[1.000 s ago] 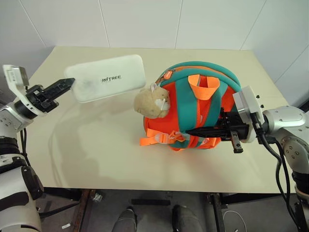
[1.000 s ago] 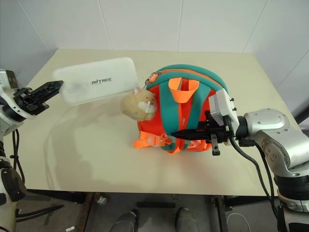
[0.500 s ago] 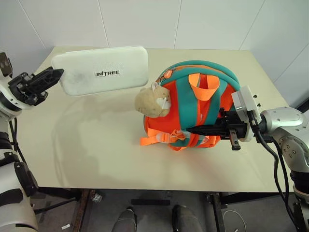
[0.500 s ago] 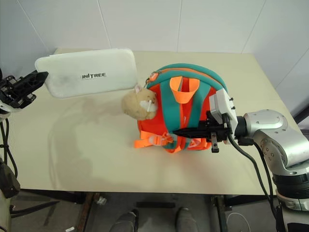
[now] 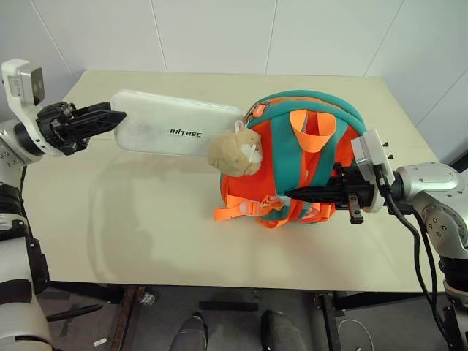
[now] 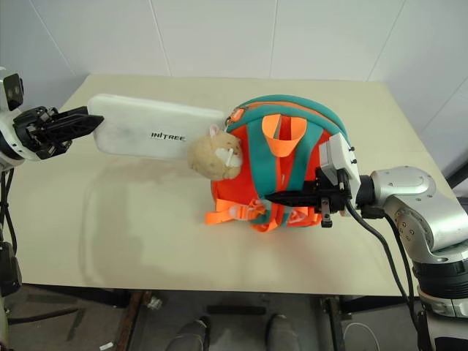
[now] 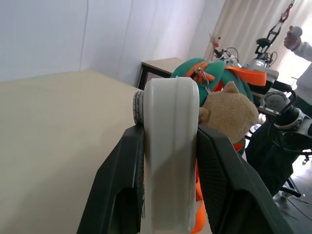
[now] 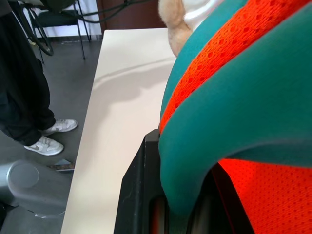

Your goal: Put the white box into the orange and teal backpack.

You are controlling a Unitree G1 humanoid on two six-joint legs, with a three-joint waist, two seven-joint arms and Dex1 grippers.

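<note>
Cream table [image 5: 146,234] against white panelled walls [image 5: 219,33]; grey floor [image 8: 34,185], pale curtains [image 7: 253,24] beyond

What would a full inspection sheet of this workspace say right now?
Surface: beige table, bare around the bag.
Job's things: white box held in the air, far end at the backpack's top beside the plush head; not inside yet. Backpack stands on the table.
Clutter: nothing seen on the table.
Grippers: left gripper clamps the box's near end; right gripper is shut on a teal strap of the backpack.
Cables: black cables run along the right arm.
Surroundings: white walls; a person's legs and shoes beside the table; a chair and equipment behind.
</note>
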